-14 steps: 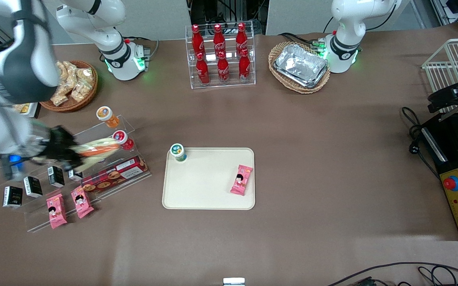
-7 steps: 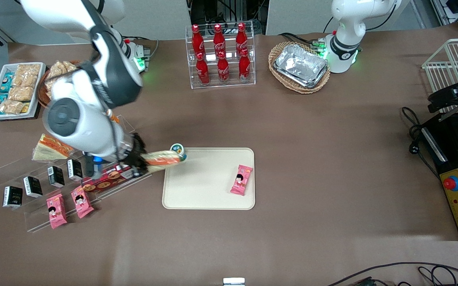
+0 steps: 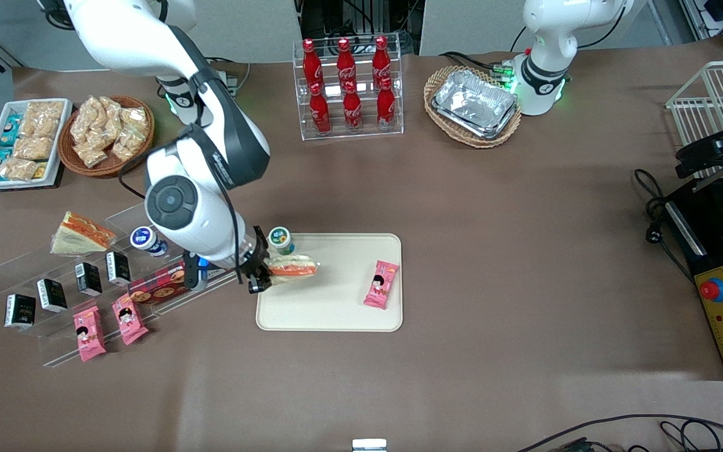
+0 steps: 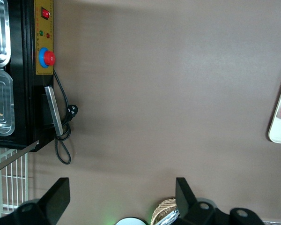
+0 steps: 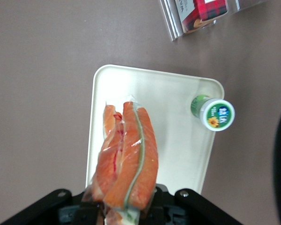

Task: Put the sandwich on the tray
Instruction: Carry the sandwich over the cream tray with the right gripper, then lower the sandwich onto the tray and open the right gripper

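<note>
1. The black two-finger pincer (image 3: 261, 271) of the working arm hangs over the edge of the large flat cream-beige plastic tray (image 3: 330, 314) that lies toward the working arm's end of the brown counter (image 3: 493, 220).
2. The pincer is pinching one end of the clear-wrapped triangular sandwich (image 3: 292, 267), pale bread with an orange filling strip; the wedge sticks out from the fingers above the tray surface.
3. In the wrist view the sandwich (image 5: 126, 164) shows its orange face, with the tray (image 5: 178, 154) below it.
4. A small green-lidded cup (image 3: 280, 239) stands on the tray's corner, just beside the pincer and farther from the front camera.
5. A pink snack packet (image 3: 381, 284) lies on the tray, well apart from the pincer, toward the parked arm's end.
</note>
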